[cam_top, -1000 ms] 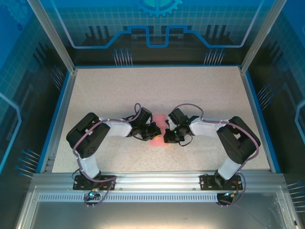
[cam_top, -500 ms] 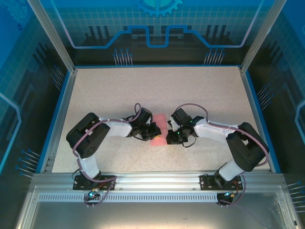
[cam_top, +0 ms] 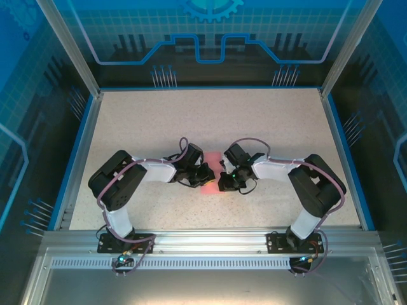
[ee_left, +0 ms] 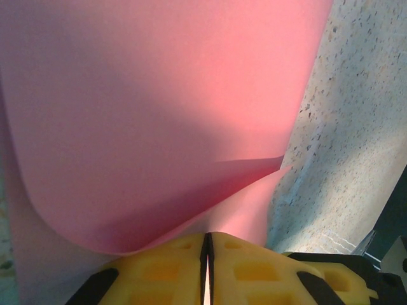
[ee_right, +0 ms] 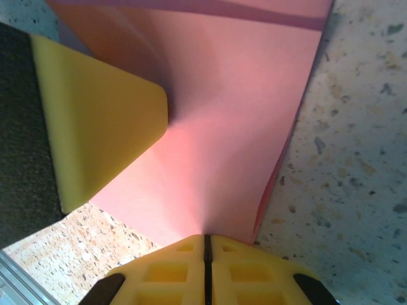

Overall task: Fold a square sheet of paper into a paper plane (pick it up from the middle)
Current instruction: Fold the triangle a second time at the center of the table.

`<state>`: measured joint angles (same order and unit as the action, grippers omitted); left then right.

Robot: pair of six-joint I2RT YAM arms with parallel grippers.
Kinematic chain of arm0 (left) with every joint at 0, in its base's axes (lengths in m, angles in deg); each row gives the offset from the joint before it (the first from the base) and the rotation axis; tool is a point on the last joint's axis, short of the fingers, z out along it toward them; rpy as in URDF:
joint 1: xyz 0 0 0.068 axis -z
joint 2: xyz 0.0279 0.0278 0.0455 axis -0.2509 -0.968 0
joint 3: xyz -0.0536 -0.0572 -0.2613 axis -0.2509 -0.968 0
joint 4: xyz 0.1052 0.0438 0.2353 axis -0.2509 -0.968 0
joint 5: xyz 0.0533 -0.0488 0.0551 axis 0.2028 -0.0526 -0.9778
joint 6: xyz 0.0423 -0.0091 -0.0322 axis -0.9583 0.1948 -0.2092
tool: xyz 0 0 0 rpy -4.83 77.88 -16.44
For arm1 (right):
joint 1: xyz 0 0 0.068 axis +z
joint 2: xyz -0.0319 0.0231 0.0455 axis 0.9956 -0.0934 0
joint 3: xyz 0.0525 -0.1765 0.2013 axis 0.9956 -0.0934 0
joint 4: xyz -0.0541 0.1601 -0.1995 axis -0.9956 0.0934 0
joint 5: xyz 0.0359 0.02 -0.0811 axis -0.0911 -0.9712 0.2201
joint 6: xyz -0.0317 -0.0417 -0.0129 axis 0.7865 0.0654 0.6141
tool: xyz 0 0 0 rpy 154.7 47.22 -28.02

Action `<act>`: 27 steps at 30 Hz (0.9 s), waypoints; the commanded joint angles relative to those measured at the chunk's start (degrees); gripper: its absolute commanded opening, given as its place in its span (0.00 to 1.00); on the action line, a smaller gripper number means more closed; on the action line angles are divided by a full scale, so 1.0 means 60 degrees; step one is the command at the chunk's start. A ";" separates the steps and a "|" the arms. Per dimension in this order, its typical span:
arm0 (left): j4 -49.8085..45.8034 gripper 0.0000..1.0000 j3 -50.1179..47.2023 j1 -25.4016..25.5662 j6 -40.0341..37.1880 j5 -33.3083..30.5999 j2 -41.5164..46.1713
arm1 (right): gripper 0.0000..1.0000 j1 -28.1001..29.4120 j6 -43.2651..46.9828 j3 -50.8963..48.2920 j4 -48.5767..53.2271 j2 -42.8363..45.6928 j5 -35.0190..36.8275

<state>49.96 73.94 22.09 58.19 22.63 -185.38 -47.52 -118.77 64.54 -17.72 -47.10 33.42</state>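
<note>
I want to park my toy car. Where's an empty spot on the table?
The whole far half of the table, from the back edge to the left arm and right arm, is bare. So is the near strip between them. The middle is crowded: the left claw and right claw both pinch the pink paper there.

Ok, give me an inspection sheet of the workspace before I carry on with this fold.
Surface: speckled tabletop, blue-edged.
Job's things: pink paper at mid-table, partly folded and curling between the two grippers.
Clutter: nothing seen.
Grippers: left gripper shut on the paper; right gripper shut on it from the opposite side.
Cables: purple cables loop over both wrists.
Surroundings: blue printed panels around the table, metal rail at the near edge.
</note>
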 commanded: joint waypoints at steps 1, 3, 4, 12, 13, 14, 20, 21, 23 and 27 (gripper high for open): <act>-0.0969 0.15 -0.0009 0.0001 -0.0013 -0.0735 0.0030 | 0.09 0.0067 0.0226 -0.0367 0.0731 -0.0187 0.0128; -0.0979 0.15 0.0050 -0.0033 -0.0113 -0.0757 0.0045 | 0.09 0.0011 0.0286 -0.0517 0.0875 -0.0219 0.0209; -0.0963 0.16 0.0084 -0.0072 -0.0175 -0.0757 0.0032 | 0.09 -0.0034 0.0301 -0.0606 0.0918 -0.0218 0.0223; -0.0709 0.18 0.0387 -0.0603 -0.0700 -0.0541 -0.0164 | 0.09 -0.0182 0.0404 -0.0903 0.1218 -0.0340 0.0320; -0.0724 0.18 0.0422 -0.0682 -0.0759 -0.0502 -0.0208 | 0.09 -0.0181 0.0418 -0.0908 0.1247 -0.0372 0.0324; -0.0732 0.17 0.0446 -0.0747 -0.0823 -0.0494 -0.0231 | 0.09 -0.0181 0.0433 -0.0926 0.1284 -0.0391 0.0336; -0.0743 0.18 0.0421 -0.1139 -0.1162 -0.0461 -0.0349 | 0.09 -0.0233 0.0447 -0.0995 0.1406 -0.0409 0.0415; -0.0753 0.17 0.0366 -0.1198 -0.1200 -0.0478 -0.0350 | 0.09 -0.0239 0.0447 -0.0991 0.1410 -0.0401 0.0424; -0.0693 0.18 0.0216 -0.1395 -0.1223 -0.0450 -0.0364 | 0.08 -0.0253 0.0445 -0.0989 0.1421 -0.0405 0.0420; -0.0640 0.18 0.0040 -0.1716 -0.1433 -0.0427 -0.0335 | 0.08 -0.0285 0.0429 -0.0992 0.1425 -0.0409 0.0456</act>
<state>48.06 75.66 14.26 52.07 23.18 -186.03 -48.68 -117.06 62.42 -19.88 -46.66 31.85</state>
